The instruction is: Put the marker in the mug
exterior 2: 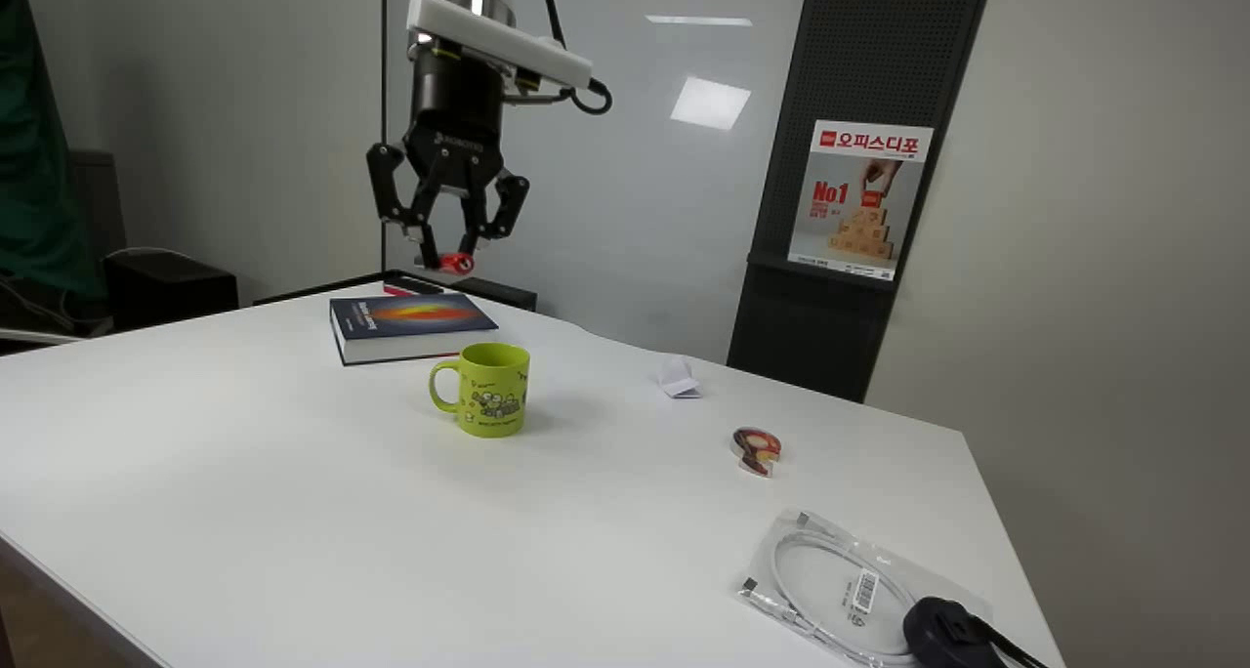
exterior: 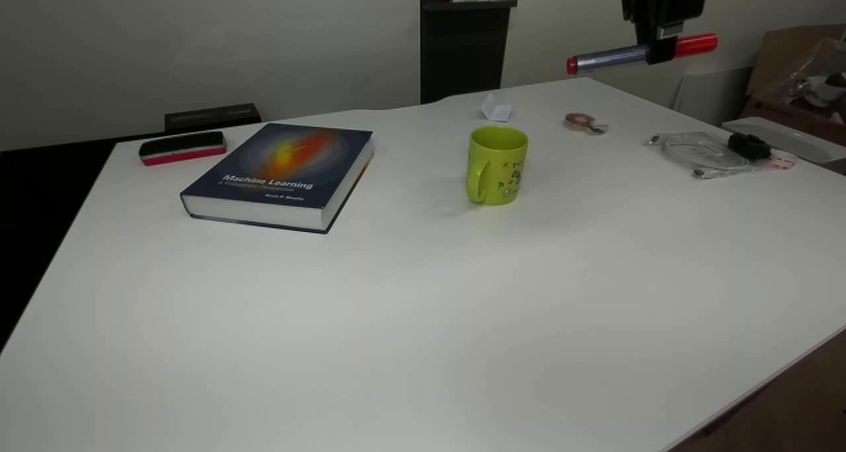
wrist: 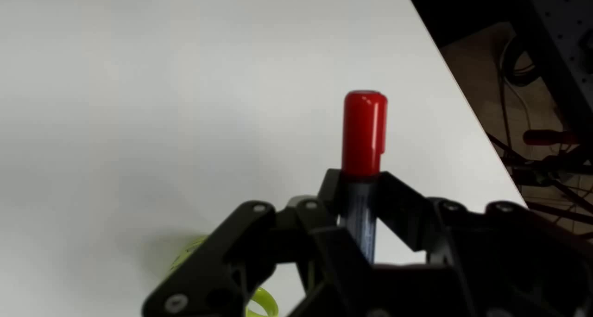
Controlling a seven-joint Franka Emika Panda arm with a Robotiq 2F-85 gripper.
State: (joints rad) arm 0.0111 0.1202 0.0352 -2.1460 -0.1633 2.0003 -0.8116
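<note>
My gripper (exterior: 661, 50) is shut on the marker (exterior: 615, 57), high above the table. The marker has red ends and a grey-blue body, and it lies nearly level, slightly tilted, across the fingers. In an exterior view the gripper (exterior 2: 448, 258) shows the marker's red end (exterior 2: 457, 264) between its fingertips. In the wrist view the marker's red cap (wrist: 363, 136) sticks out past the fingertips (wrist: 360, 187). The yellow-green mug (exterior: 502, 168) stands upright on the table; it also shows in an exterior view (exterior 2: 495, 395). In the wrist view the mug (wrist: 185, 254) is mostly hidden behind the gripper.
A thick book (exterior: 277, 168) lies on the table (exterior: 396, 320), with a flat red-and-black object (exterior: 183, 149) beside it. Folded white paper (exterior: 496, 108), a tape roll (exterior: 581, 123) and a bagged cable (exterior: 704, 153) lie on the mug's other side.
</note>
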